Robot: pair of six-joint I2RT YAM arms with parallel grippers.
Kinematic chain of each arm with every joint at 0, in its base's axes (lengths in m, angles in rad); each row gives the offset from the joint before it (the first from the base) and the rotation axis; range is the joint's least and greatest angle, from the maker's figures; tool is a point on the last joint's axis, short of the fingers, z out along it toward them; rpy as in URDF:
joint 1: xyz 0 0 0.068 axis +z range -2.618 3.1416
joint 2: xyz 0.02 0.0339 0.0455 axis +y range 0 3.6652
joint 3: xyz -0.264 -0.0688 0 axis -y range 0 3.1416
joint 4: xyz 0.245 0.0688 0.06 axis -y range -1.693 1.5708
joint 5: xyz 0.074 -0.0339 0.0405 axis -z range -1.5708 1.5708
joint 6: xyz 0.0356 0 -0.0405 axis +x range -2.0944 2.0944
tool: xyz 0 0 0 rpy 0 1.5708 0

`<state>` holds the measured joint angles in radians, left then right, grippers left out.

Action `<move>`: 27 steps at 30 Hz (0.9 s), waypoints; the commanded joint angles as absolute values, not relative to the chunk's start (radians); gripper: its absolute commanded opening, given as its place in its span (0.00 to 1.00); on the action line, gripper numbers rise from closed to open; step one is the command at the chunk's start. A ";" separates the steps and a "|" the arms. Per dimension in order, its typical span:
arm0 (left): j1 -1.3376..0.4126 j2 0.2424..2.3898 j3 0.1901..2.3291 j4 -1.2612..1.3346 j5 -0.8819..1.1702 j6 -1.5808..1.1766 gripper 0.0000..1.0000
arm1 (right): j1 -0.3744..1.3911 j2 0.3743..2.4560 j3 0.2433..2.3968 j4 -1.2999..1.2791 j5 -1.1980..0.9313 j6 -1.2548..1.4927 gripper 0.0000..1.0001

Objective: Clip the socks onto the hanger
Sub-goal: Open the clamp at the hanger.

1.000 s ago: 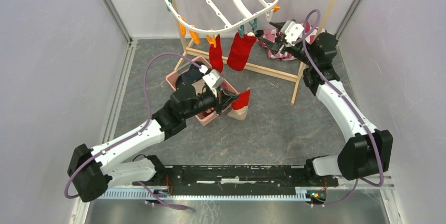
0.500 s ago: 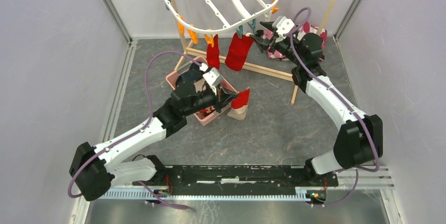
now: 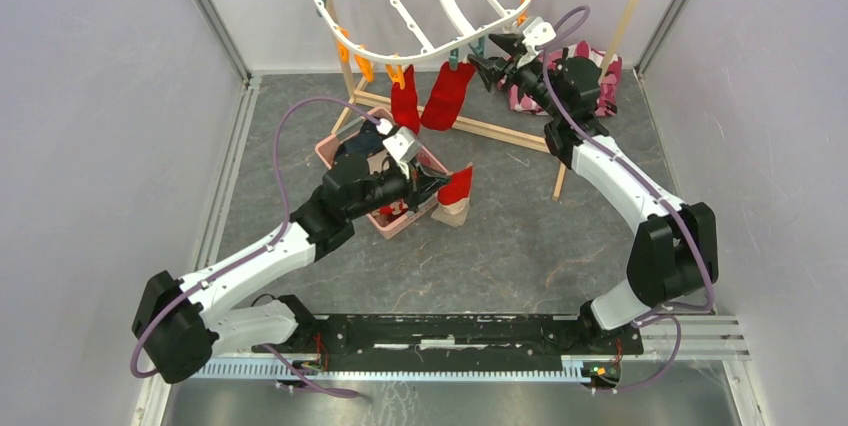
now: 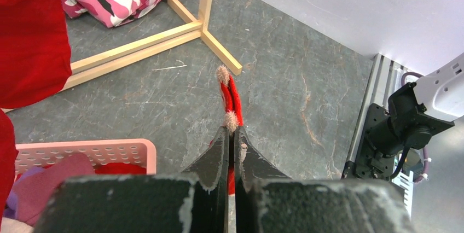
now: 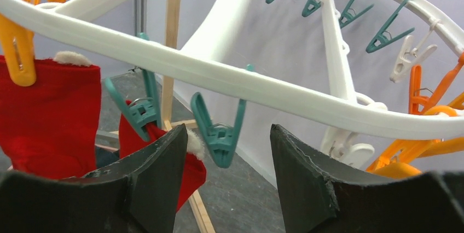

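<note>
The white oval hanger [image 3: 420,6] hangs at the top, with orange and teal pegs. Two red socks [image 3: 447,94] hang clipped on its near rim. My left gripper [image 3: 437,184] is shut on a red sock with a beige cuff [image 3: 457,193], held beside the pink basket; in the left wrist view the sock [image 4: 232,99] sticks out past the closed fingertips [image 4: 221,140]. My right gripper [image 3: 484,64] is open just under the hanger's rim [image 5: 219,77]; a free teal peg [image 5: 220,132] hangs between its fingers, next to the peg holding a red sock [image 5: 191,170].
A pink basket [image 3: 330,151] with more socks stands under the left arm. The wooden pole rack [image 3: 520,138] crosses behind. A pink, black and white cloth [image 3: 595,76] lies at the back right. Frame posts [image 3: 205,6] stand at the walls.
My right gripper has moved a little left at the hanger's rim, now around a free teal peg. My left gripper has stayed in place with its sock.
</note>
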<state>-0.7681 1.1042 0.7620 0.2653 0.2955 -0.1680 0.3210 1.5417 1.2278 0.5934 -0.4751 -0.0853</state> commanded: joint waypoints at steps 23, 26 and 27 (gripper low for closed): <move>-0.711 1.117 0.741 0.359 0.374 -0.201 0.02 | 0.374 1.603 1.338 0.676 -0.368 0.009 0.64; -0.709 1.117 0.739 0.362 0.377 -0.203 0.02 | 0.375 1.598 1.336 0.671 -0.353 0.009 0.65; -0.709 1.118 0.739 0.363 0.377 -0.204 0.02 | 0.375 1.597 1.337 0.669 -0.351 -0.016 0.65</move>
